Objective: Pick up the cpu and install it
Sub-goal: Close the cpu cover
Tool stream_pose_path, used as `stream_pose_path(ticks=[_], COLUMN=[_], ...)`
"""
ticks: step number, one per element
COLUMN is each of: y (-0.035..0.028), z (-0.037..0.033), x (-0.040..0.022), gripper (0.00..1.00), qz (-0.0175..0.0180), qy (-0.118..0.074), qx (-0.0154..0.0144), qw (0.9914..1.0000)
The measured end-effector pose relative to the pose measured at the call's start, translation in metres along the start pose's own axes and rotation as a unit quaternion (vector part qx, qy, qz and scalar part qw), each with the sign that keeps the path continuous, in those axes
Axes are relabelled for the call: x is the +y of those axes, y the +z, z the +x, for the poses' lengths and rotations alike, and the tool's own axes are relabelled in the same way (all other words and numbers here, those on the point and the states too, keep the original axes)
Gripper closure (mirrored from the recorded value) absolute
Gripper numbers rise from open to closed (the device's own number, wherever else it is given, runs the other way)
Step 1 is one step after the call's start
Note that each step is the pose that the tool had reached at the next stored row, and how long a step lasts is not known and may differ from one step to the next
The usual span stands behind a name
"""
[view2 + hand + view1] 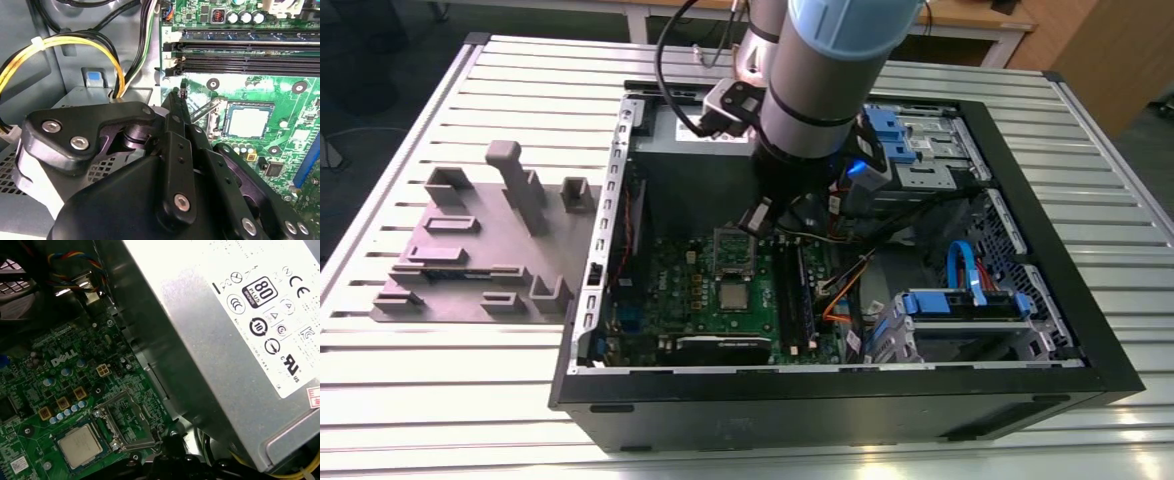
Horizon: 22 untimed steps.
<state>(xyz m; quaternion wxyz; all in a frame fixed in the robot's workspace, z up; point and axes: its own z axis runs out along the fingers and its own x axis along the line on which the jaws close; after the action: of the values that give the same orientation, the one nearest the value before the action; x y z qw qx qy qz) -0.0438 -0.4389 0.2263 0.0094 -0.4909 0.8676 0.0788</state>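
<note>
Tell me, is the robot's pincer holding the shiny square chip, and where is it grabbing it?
No. The cpu lies in its socket on the motherboard, apart from the pincer, which holds nothing.

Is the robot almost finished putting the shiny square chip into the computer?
Nearly, it seems. The flat square silver-topped chip already lies in its socket on the green motherboard, seen in both wrist views. The black tool carries nothing and sits beside the socket, its tip by the metal hold-down frame. That frame is tipped up, so the chip isn't clamped down yet.
</note>
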Motion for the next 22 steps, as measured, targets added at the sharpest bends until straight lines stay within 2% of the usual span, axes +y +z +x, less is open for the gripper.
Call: stream_pose_path(ticks=[6,10,13,22], y=[-0.0035,-0.0039,-0.0046,-0.0096], z=[-0.0001,0.0001,0.0004,0.0003], x=[0.001,0.0014,0.0019,0.0033], gripper=[0.9,0.9,0.9,0.9], qz=[0.002,0.0056,0.0071,0.0074], qy=[0.0,0.001,0.001,0.001], qx=[0.0031,0.0091,0.0118,0.0121], qw=[0.99999,0.99994,0.9999,0.9999])
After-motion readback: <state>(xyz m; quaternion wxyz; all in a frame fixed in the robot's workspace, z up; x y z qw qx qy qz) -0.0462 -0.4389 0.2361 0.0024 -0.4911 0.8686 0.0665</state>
